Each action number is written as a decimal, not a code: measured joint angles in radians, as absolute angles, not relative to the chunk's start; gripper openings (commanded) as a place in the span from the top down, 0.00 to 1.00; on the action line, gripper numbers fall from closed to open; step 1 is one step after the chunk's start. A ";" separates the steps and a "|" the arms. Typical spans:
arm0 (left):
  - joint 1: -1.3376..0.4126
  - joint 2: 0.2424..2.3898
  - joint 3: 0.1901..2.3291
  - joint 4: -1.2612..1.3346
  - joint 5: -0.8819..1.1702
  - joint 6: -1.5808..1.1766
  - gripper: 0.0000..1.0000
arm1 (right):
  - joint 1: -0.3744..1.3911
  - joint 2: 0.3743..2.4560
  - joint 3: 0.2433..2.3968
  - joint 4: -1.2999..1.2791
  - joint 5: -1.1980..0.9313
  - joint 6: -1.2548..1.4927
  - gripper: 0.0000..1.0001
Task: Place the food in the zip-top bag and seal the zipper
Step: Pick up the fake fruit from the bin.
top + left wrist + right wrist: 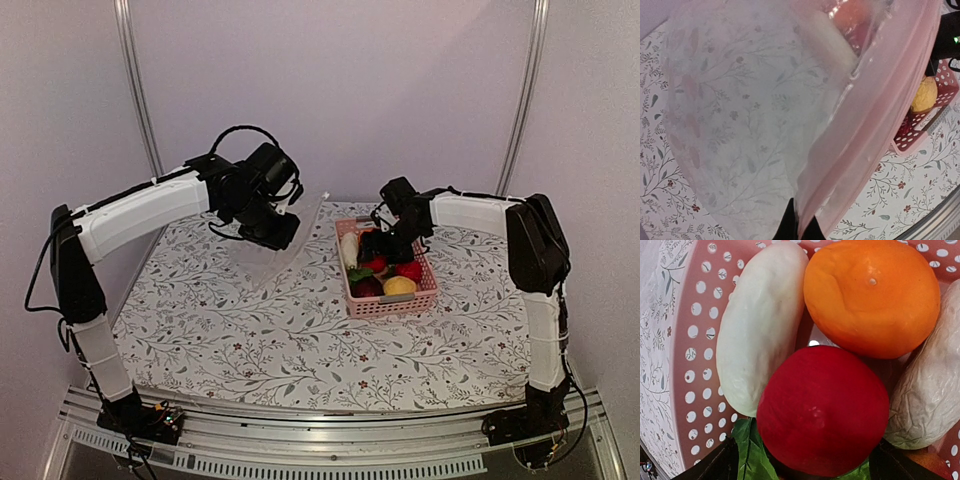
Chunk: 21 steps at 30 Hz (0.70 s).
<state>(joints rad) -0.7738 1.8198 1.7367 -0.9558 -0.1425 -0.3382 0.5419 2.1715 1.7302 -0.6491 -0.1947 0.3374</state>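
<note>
My left gripper [283,232] holds the clear zip-top bag [262,255] up over the back left of the table. In the left wrist view its fingertips [799,227] are shut on the bag's edge, beside the zipper strip [880,115], which looks pink. My right gripper [385,245] hangs down inside the pink basket [392,305] of food. In the right wrist view its fingers [715,466] stand wide apart on either side of a red fruit [822,410]. Around that fruit lie a long white vegetable [760,325], an orange [872,295], a cream crinkled piece [930,395] and green leaves [752,455].
The basket stands at the back right of the floral tablecloth [300,340]. It also holds a yellow fruit [399,286] and a dark purple one [367,287]. The bag hangs just left of the basket. Purple walls close the back and sides.
</note>
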 measured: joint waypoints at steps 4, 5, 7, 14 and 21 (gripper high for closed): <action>-0.773 1.820 1.737 -0.956 -0.142 -0.346 1.00 | 0.542 2.192 1.755 -0.643 -0.193 0.344 0.12; -0.773 1.820 1.737 -0.956 -0.141 -0.347 1.00 | 0.542 2.196 1.761 -0.641 -0.192 0.346 0.15; -0.772 1.820 1.737 -0.956 -0.139 -0.349 1.00 | 0.542 2.207 1.771 -0.630 -0.188 0.353 0.21; -0.766 1.820 1.737 -0.956 -0.131 -0.350 1.00 | 0.542 2.222 1.775 -0.596 -0.151 0.388 0.44; -0.752 1.829 1.759 -0.963 -0.117 -0.371 1.00 | 0.542 2.184 1.713 -0.548 -0.136 0.393 0.50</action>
